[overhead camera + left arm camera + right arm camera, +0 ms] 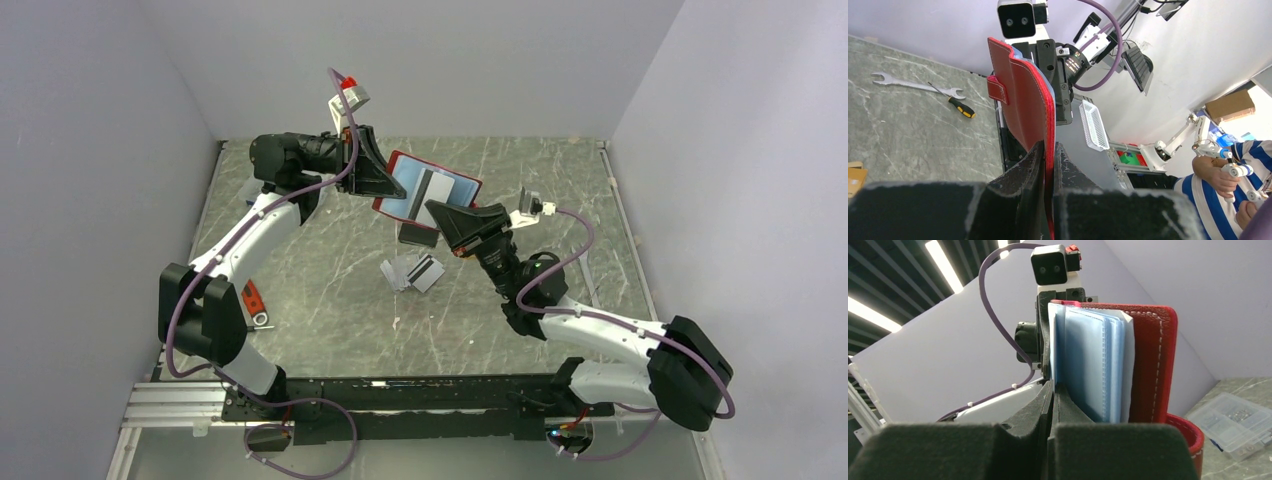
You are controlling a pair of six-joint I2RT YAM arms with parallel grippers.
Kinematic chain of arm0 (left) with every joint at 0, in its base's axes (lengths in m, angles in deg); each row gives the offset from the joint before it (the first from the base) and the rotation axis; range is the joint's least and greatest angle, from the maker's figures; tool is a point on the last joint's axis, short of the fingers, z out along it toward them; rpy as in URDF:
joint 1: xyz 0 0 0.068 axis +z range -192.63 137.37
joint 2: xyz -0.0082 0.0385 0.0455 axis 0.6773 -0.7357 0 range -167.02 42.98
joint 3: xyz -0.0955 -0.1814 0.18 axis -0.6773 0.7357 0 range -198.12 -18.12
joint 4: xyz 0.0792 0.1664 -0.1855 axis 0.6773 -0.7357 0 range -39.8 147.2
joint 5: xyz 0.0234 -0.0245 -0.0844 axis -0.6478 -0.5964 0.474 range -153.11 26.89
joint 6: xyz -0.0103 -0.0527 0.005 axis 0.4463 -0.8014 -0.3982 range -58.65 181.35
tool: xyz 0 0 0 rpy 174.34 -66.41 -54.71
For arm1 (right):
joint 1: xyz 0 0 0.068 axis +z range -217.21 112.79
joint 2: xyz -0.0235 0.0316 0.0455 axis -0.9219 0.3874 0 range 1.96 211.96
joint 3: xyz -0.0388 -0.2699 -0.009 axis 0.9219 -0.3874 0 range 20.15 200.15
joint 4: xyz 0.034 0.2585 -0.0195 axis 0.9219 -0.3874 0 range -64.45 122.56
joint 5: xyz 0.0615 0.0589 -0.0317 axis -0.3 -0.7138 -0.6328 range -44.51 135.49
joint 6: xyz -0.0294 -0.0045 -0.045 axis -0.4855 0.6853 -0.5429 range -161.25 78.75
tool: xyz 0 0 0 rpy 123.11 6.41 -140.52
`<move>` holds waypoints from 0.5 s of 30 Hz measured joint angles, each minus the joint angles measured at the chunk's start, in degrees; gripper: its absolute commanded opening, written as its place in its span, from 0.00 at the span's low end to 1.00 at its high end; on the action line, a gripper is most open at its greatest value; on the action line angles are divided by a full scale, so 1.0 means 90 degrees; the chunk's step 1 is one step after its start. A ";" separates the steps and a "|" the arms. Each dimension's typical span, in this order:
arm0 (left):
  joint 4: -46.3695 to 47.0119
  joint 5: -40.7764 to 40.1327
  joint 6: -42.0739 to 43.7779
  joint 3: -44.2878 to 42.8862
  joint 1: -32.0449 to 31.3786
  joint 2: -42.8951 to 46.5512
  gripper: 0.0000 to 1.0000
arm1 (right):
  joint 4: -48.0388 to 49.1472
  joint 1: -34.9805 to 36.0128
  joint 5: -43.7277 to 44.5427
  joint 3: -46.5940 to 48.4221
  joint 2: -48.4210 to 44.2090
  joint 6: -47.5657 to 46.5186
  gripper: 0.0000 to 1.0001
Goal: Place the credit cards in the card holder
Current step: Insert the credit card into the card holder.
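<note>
The dark-red card holder (470,188) hangs open in the air over the middle of the table, its pale blue sleeves (408,196) facing up. My left gripper (377,183) is shut on its left edge; the left wrist view shows the red leather (1023,95) pinched between the jaws. My right gripper (441,212) is shut on a grey-white credit card with a dark stripe (433,186) that lies against the sleeves. In the right wrist view this card stands edge-on (1051,340) beside the sleeves (1088,365). More cards (412,272) lie on the table, a black one (418,236) below the holder.
A red-handled tool (252,300) lies by the left arm's base. A wrench (913,86) and a screwdriver (960,107) show on the table in the left wrist view. A clear plastic compartment box (1235,420) sits on the table at the right wrist view's lower right.
</note>
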 measured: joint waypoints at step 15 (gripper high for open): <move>0.0022 -0.0015 0.0005 0.0019 0.0022 0.0002 0.00 | 0.0325 0.0002 -0.0039 0.0078 0.0304 0.0068 0.00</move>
